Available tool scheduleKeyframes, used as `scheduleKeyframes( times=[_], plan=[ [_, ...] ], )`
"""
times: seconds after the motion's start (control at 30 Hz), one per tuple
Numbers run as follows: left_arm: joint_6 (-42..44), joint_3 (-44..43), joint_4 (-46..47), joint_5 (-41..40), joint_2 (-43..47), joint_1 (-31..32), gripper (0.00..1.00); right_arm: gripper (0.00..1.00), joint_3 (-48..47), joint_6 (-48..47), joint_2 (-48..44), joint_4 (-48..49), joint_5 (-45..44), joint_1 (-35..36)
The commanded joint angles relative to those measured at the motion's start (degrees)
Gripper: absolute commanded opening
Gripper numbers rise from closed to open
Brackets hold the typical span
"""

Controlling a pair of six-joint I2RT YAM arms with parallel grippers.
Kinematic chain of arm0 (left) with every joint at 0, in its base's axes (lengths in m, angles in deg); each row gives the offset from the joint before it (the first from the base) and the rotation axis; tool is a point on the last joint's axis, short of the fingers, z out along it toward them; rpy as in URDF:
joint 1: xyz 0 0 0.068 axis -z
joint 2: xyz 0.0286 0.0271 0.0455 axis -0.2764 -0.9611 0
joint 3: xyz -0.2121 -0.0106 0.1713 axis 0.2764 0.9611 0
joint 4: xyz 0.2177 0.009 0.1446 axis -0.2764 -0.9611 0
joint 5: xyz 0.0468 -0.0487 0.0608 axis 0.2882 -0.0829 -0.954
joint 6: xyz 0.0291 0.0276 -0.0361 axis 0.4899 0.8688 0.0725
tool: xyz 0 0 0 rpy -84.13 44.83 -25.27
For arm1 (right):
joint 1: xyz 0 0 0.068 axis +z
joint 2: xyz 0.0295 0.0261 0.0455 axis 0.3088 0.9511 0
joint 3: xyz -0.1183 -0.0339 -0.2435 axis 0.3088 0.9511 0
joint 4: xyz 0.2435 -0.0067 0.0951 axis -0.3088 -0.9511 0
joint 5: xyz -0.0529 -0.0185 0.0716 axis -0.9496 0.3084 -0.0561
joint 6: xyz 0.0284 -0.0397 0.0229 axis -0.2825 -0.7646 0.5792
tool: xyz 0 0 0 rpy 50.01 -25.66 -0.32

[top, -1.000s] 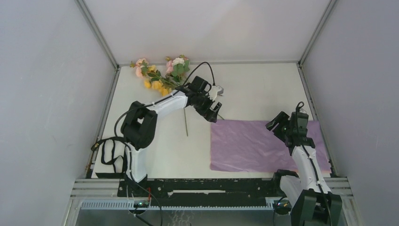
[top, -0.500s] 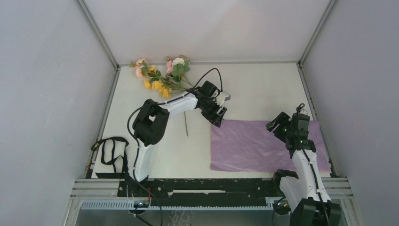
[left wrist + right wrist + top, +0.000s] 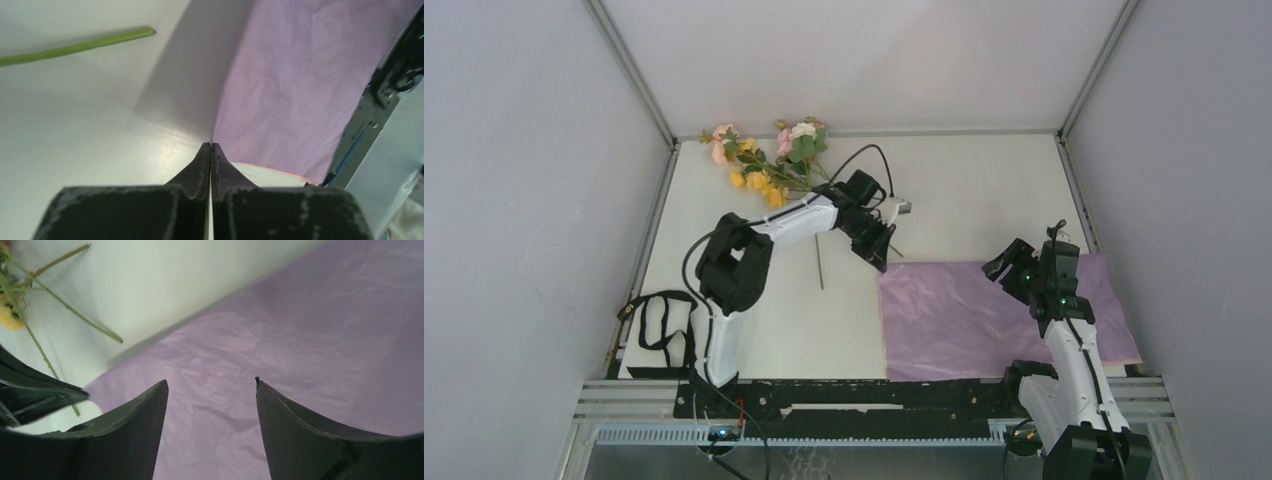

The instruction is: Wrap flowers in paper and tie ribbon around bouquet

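Observation:
The flowers, pink, yellow and white blooms on thin green stems, lie at the table's far left. One stem end shows in the left wrist view. The lilac paper lies flat at the near right. My left gripper is shut on the paper's far-left corner, with its tips pinching the corner and lifting the edge slightly. My right gripper hovers open over the paper, nothing between its fingers. The black ribbon lies in a loop at the table's near left.
A loop of black ribbon lies at the near-left edge beside the left arm's base. Grey walls enclose the table on three sides. The black rail with the arm bases runs along the near edge.
My left gripper moved a little toward the near side at the paper's far-left corner and shut on it. The paper's left edge has shifted right and its outline has skewed. The right arm barely moved.

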Motion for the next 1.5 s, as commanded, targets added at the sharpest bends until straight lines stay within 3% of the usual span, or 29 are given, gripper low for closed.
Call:
scheduleKeyframes(
  times=[0.0,0.4,0.47,0.6,0.7,0.83,0.93,1.13,1.27,1.47],
  plan=[
    [-6.92,4.23,7.17,1.42,12.36,-6.40,0.00,0.73,-2.94,-0.06,-0.44,-0.32,4.02,1.15],
    [-11.72,29.31,18.14,0.76,28.80,-26.52,0.00,0.78,-3.40,6.02,-2.00,-1.24,6.32,0.53],
    [-10.47,33.05,18.13,-1.02,31.09,-27.68,0.00,0.77,-2.10,7.52,-1.69,-1.28,6.38,2.22],
    [-9.03,38.70,18.29,-2.75,35.14,-28.10,0.00,0.78,-2.09,9.02,-2.43,-7.46,-4.14,11.79],
    [-8.39,40.78,18.27,-4.56,37.42,-28.06,0.00,0.85,-1.53,11.14,-3.02,-9.29,-6.66,16.69],
    [-6.74,42.28,17.98,-6.73,39.02,-28.10,0.00,0.91,-1.56,13.63,-3.07,-15.05,-14.61,15.29],
    [-5.28,43.05,17.43,-7.18,39.59,-28.11,0.00,0.92,1.24,16.05,-3.79,-10.02,-10.67,11.88],
    [-4.21,43.57,17.13,-7.27,40.33,-28.02,0.00,0.64,5.78,18.76,0.29,7.13,-2.27,9.10],
    [-3.83,43.99,17.15,-7.28,40.70,-28.02,0.00,0.59,5.78,19.41,5.71,11.66,-1.45,6.97],
    [-3.90,43.76,17.07,-6.85,40.31,-28.02,0.00,0.59,5.46,19.79,12.04,15.83,1.05,5.15]
  ],
)
